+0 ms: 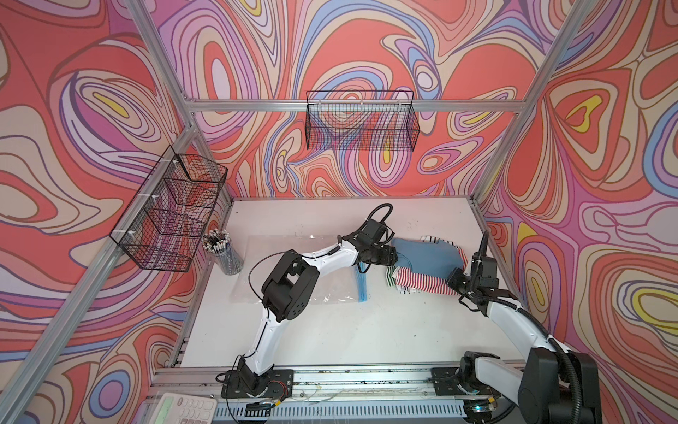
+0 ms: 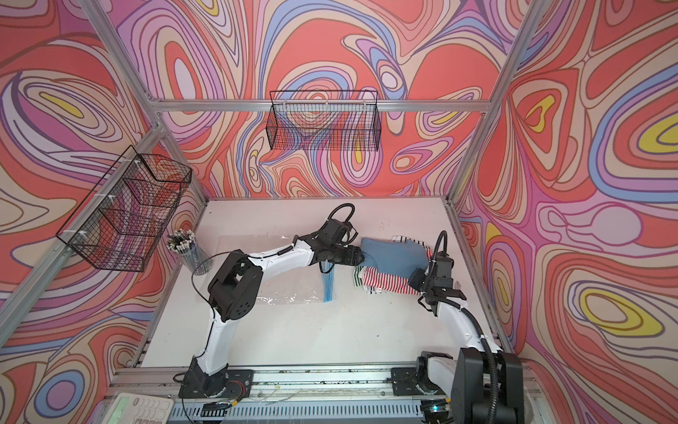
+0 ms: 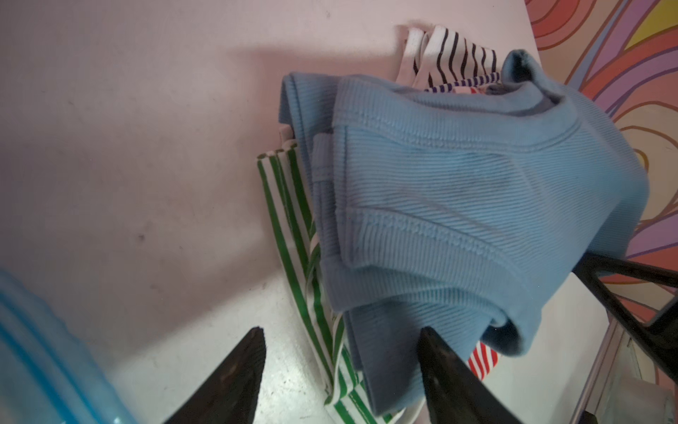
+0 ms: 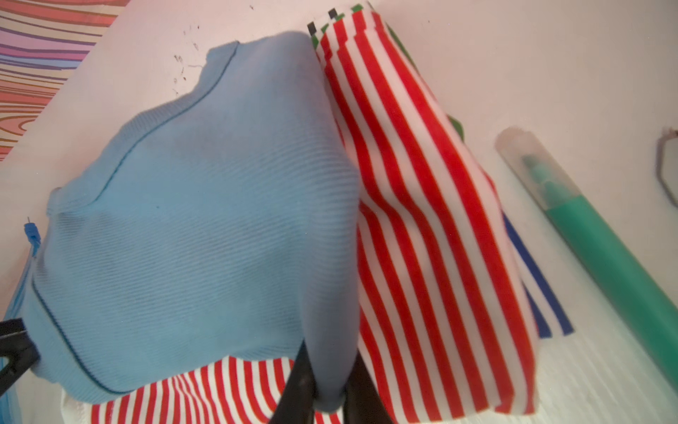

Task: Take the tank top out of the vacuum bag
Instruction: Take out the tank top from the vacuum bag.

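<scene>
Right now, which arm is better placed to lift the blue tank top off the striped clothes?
The right. The right hand is shut on a fold of the blue tank top, which lies on the striped clothes. The left hand is open at its edge and clamps nothing.

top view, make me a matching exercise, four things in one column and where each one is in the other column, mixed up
Things
1. blue tank top
2. vacuum bag
3. cup of pencils
4. long wire basket

Places
a. hanging on the back rail
b. flat on the table, partly under the left arm
c. upright on the table, beside the vacuum bag
d. on the striped clothes, pinched by the right gripper

Pairs: 1-d, 2-b, 3-c, 4-a
</scene>
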